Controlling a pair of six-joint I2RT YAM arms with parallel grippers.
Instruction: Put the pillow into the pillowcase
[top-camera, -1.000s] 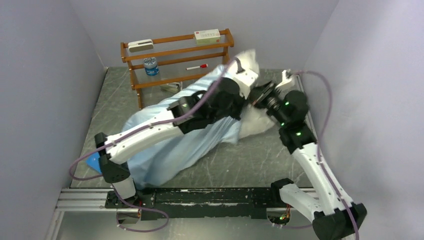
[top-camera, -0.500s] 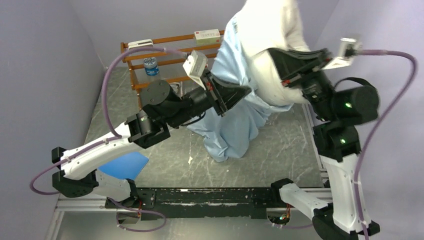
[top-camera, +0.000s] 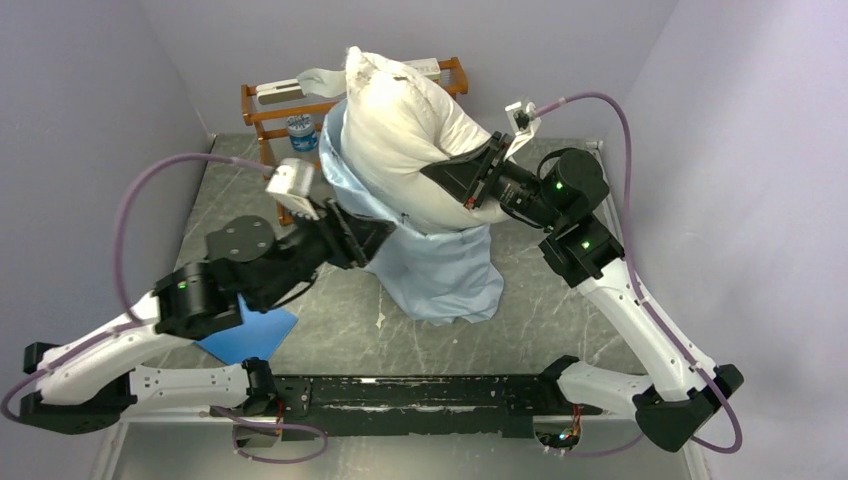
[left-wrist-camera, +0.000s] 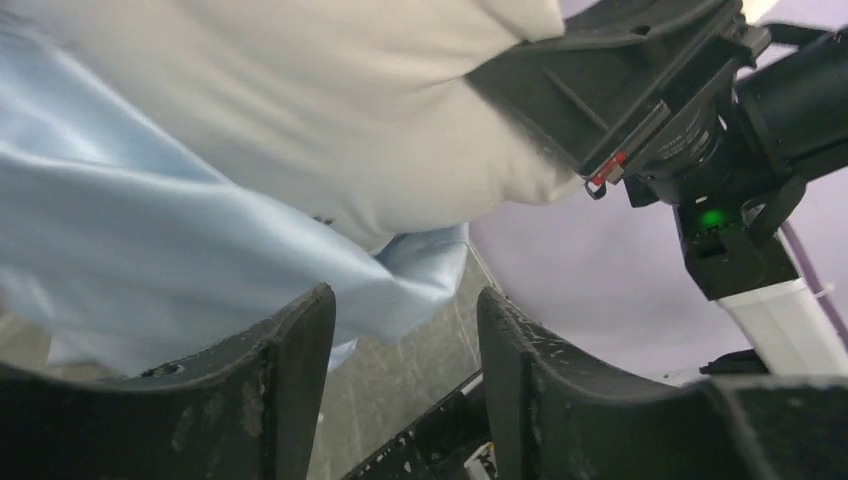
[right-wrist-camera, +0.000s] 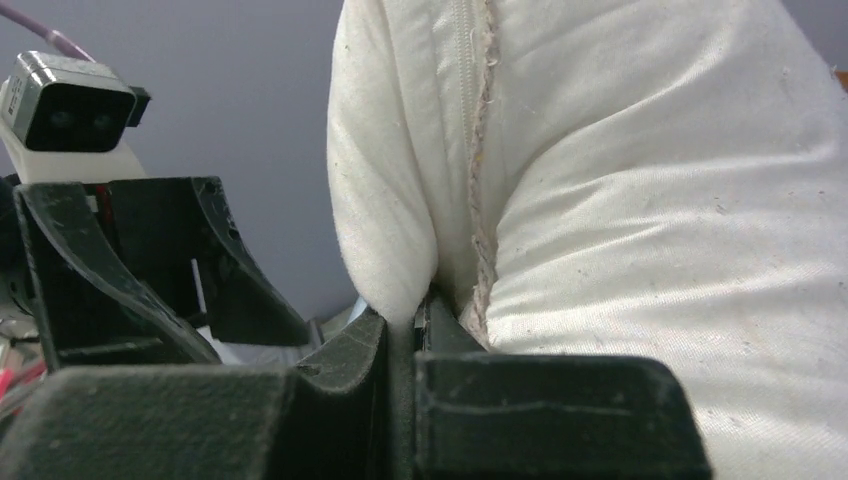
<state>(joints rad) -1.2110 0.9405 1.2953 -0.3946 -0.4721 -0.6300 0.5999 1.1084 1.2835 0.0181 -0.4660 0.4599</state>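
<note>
**Pillow held high by the right gripper, lower end in the pillowcase**

The right arm (top-camera: 620, 300) rises from its base at the near right corner. It climbs steeply to a high elbow, then folds back to the left, so its wrist points leftward above the middle of the table (top-camera: 560, 290). The right gripper (top-camera: 440, 178) has its fingers pressed together on a fold of the pillow (top-camera: 400, 120). The right wrist view shows that fold pinched beside the seam (right-wrist-camera: 485, 150).

The pillow stands nearly upright in the air over the far half of the table, in front of the rack (top-camera: 262, 105). Its upper part is bare. Its lower end sits inside the mouth of the pillowcase (top-camera: 445, 270), which hangs down from it in loose folds. The folds reach to about the table top; whether they touch it I cannot tell.

The left arm (top-camera: 110, 345) is raised high and bends at an elbow out beyond the near left corner, left of the blue sheet (top-camera: 255, 335). From there it reaches up and to the right, toward the left side of the pillowcase. The left gripper (top-camera: 380, 235) has its fingers (left-wrist-camera: 290, 390) standing apart with nothing clamped between them. In the left wrist view a drooping edge of the pillowcase (left-wrist-camera: 150, 250) hangs just beyond the fingertips. Above it the pillow (left-wrist-camera: 300, 100) and the right gripper (left-wrist-camera: 600, 90) fill the top of that view.
</note>
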